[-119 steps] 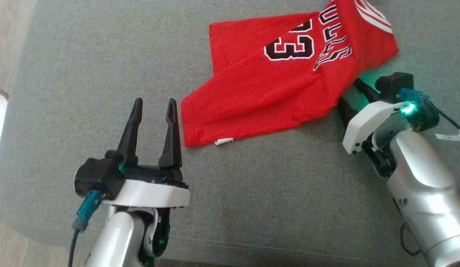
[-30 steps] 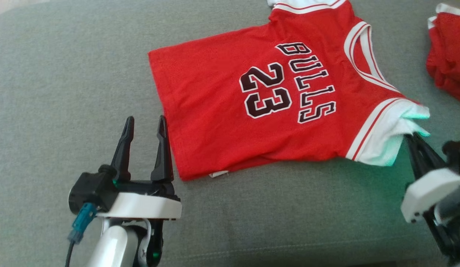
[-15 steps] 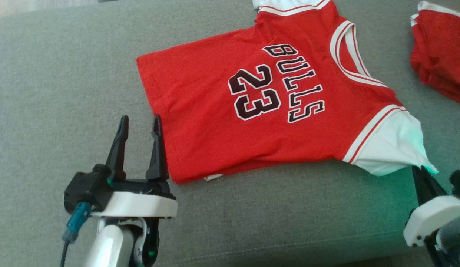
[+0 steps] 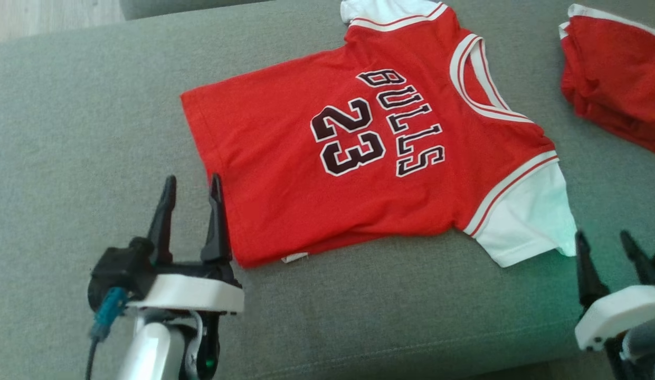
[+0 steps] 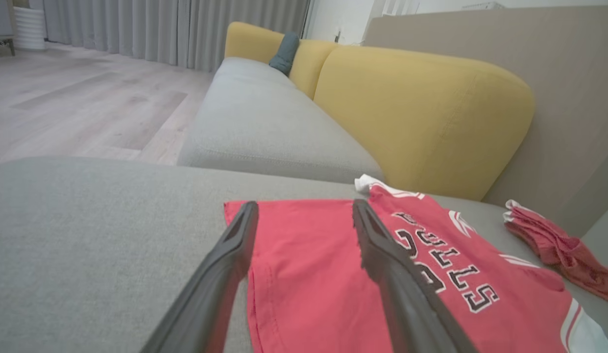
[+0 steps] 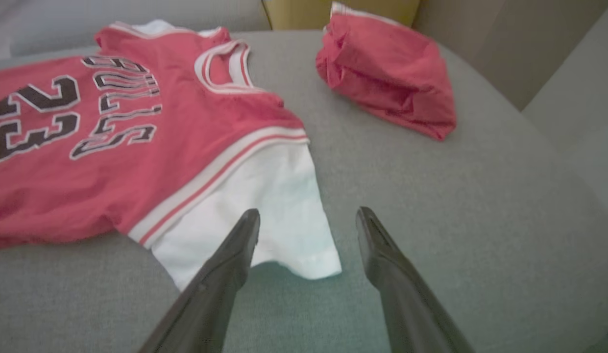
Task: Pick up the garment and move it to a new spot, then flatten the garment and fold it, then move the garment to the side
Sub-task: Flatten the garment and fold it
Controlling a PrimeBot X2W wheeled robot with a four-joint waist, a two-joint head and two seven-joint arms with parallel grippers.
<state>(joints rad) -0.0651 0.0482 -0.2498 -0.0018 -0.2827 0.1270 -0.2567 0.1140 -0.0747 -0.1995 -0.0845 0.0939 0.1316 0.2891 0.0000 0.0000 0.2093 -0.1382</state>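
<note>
**Jersey spread out, folding not yet begun**

The red short-sleeved jersey with white sleeves and black "BULLS 23" lettering [image 4: 327, 158] lies open and face up on the grey fabric sofa cushion [image 4: 95, 105]. Its hem points to our left and its white-trimmed neckline to our right. Most of the cloth sits flat. The lower edge is slightly rippled and tucked under near a small white label, and the near white sleeve [image 4: 528, 221] fans out towards the cushion's front edge.

Our left pincer [image 4: 193, 179] is spread wide and holds nothing. Its inner finger stands right at the jersey's hem corner, and in the left wrist view the two fingers straddle that hem edge, though we cannot tell whether they touch the cloth. Our right pincer [image 4: 601, 236] is also spread wide and empty, with its tips just short of the sleeve's cuff.

Further out, a crumpled red garment with white trim [image 4: 612, 100] lies apart on the cushion's far right. A yellow padded backrest [image 5: 421, 108] rises behind the seat, with pale wooden flooring [image 5: 63, 108] beyond it.

We judge that placing the jersey at its spot is done and the flattening is nearly done. What remains is smoothing the lower edge, folding the jersey and sliding it to the side.
</note>
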